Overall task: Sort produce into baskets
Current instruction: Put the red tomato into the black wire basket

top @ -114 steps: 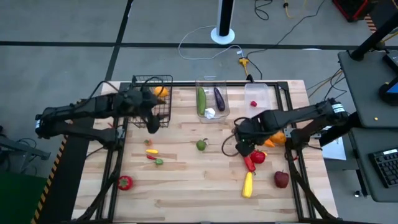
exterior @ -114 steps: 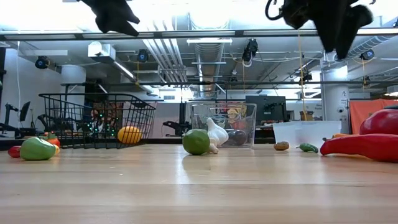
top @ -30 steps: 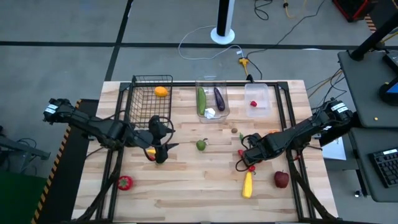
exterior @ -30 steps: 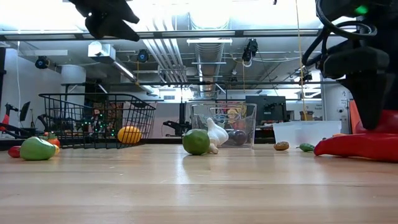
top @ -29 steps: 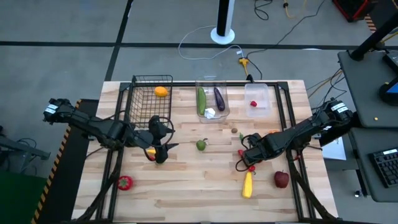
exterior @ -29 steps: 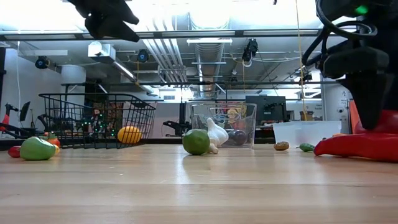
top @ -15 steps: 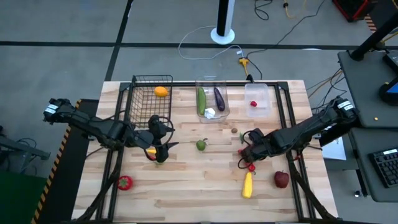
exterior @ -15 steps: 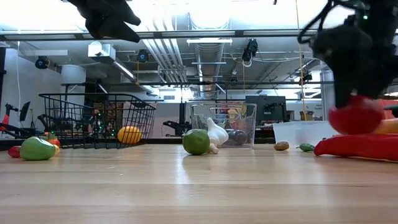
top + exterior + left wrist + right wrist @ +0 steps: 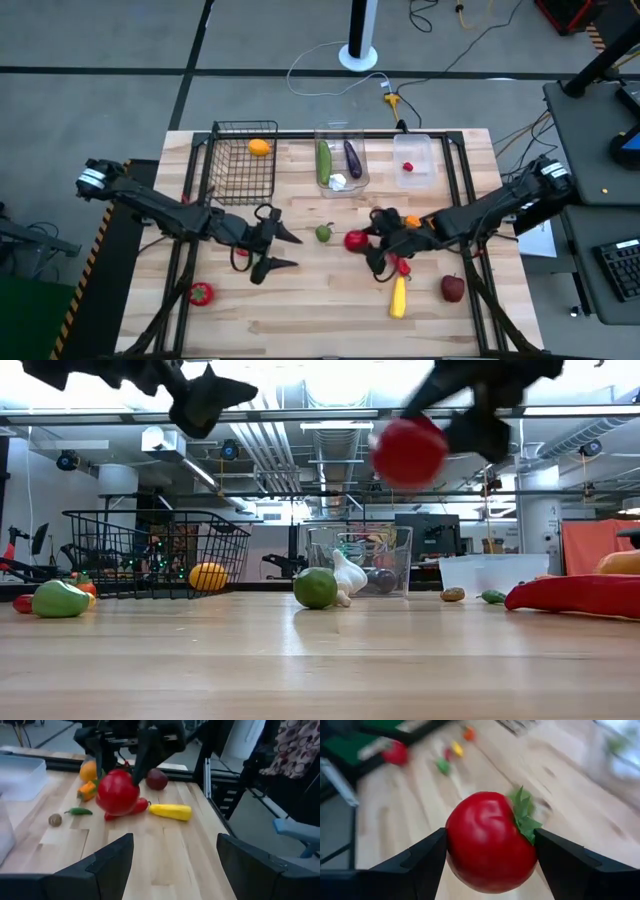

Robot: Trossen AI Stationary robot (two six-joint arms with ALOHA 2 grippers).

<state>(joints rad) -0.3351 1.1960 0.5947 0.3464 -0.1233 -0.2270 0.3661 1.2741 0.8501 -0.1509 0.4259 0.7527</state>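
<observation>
While the right tool (image 9: 368, 243) carries the red tomato (image 9: 354, 240), clamped, above mid-worktop (image 9: 320, 300), the left tool (image 9: 278, 250) gapes empty nearby; a loose pinch could drop it rolling.

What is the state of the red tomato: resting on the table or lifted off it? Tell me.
Lifted. The right gripper holds the red tomato between its fingers, and the low view shows it well above the table.
</observation>
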